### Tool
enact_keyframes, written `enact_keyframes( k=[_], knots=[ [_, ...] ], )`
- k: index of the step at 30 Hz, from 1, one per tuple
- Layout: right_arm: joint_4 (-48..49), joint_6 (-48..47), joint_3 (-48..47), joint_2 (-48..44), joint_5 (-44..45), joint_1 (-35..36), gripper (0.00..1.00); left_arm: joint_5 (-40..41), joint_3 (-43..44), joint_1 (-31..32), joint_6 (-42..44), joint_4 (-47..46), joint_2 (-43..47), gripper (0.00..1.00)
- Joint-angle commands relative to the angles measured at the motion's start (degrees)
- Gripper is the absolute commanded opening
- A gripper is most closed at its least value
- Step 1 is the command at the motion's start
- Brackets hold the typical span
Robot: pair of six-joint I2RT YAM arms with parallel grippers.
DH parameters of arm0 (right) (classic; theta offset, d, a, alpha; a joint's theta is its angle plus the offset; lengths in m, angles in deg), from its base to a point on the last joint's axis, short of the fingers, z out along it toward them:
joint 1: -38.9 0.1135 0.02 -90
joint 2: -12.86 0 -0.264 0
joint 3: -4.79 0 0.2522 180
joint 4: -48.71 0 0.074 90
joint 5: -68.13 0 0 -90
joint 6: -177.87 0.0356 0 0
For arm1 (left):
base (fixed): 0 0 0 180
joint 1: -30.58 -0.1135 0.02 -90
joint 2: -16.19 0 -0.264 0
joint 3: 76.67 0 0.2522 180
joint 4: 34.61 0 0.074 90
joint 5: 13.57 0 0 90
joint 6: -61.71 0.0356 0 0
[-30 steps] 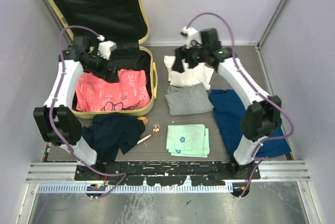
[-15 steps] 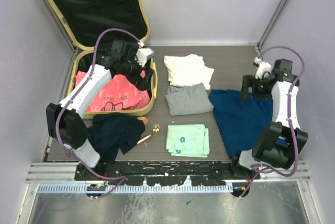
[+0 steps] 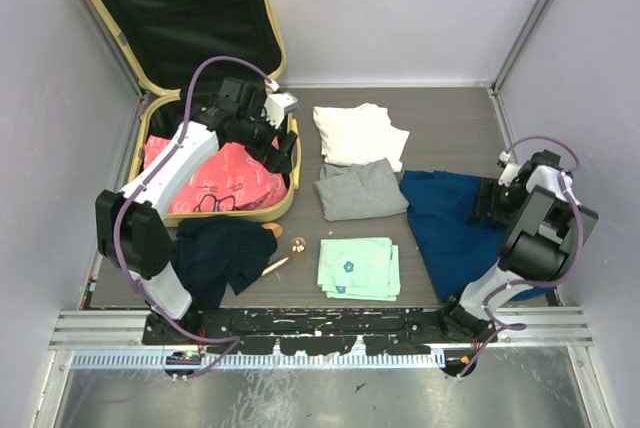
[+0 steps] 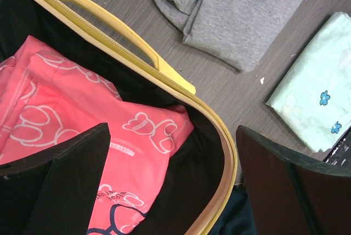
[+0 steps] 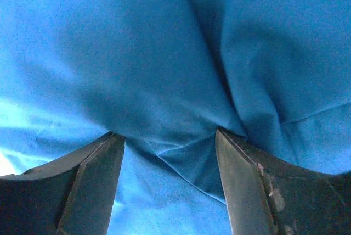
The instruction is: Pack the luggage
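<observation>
The luggage [image 3: 250,216] lies open at the back left, lid up against the wall, black lining showing. A pink printed garment [image 3: 225,183] lies folded inside it. My left gripper [image 3: 280,153] hangs open over the case's right rim [image 4: 219,130], one finger above the pink garment [image 4: 82,136], the other outside the case. My right gripper [image 3: 487,203] is down on the blue garment [image 3: 450,223] at the right. In the right wrist view it [image 5: 170,139] is open, its fingers pressed into the blue cloth [image 5: 164,54] with a raised fold between them.
On the table lie a white garment [image 3: 358,135], a grey one [image 3: 360,188], a folded mint-green one [image 3: 358,266] and a dark navy heap [image 3: 225,253] in front of the case. Small bits [image 3: 298,245] lie between navy and green. Walls close in on both sides.
My right arm swung from the white garment out to the right and came down on the blue one, jaws narrowing. My left arm shifted right to the case's rim, then held still.
</observation>
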Motion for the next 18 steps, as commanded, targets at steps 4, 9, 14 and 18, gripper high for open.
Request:
enact_keyframes(
  k=[4,9,14,18],
  knots=[
    [11.6,15.0,-11.7,10.8,-1.1,0.0,0.68,2.0,0.9,-0.1,-0.3,-2.0,-1.0,0.98],
    [5.5,10.8,-21.0,11.0,-4.2,0.1,0.74,1.6,2.9,-0.1,-1.5,-1.9,-1.6,0.98],
    [-2.3,-0.8,-22.8,5.8,-4.6,-0.3,0.81,0.3,3.2,1.2,-3.8,-3.1,-1.6,0.98],
    [-6.6,-10.7,-18.4,-0.2,-1.1,-1.1,0.86,0.3,2.6,3.8,-4.2,-3.4,-1.2,0.98]
  ],
)
